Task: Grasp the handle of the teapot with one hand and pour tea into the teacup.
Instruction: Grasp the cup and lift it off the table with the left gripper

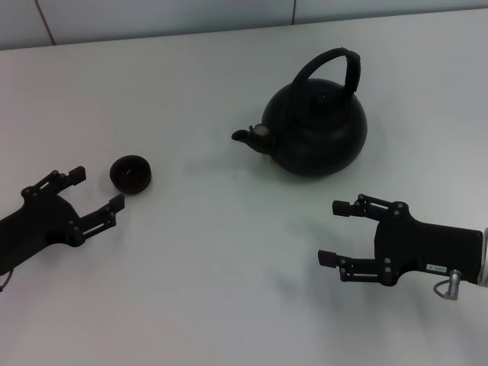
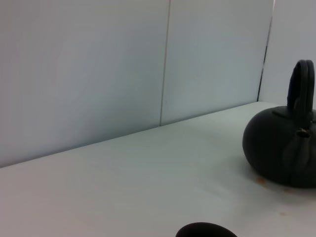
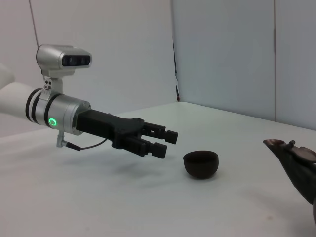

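The matte-black teapot (image 1: 316,130) stands at the back right of the white table, its short spout pointing left. Its arched handle (image 1: 335,65) rises over the lid. The small black teacup (image 1: 131,174) sits to the left. My left gripper (image 1: 96,188) is open and empty, just left of and in front of the cup, not touching it. My right gripper (image 1: 332,232) is open and empty, in front of the teapot and apart from it. The right wrist view shows the left gripper (image 3: 165,142) beside the teacup (image 3: 201,164). The left wrist view shows the teapot (image 2: 276,148) and the cup's rim (image 2: 205,231).
The white table (image 1: 213,259) runs back to a pale panelled wall (image 2: 98,74). Nothing else stands on the table between the cup and the teapot.
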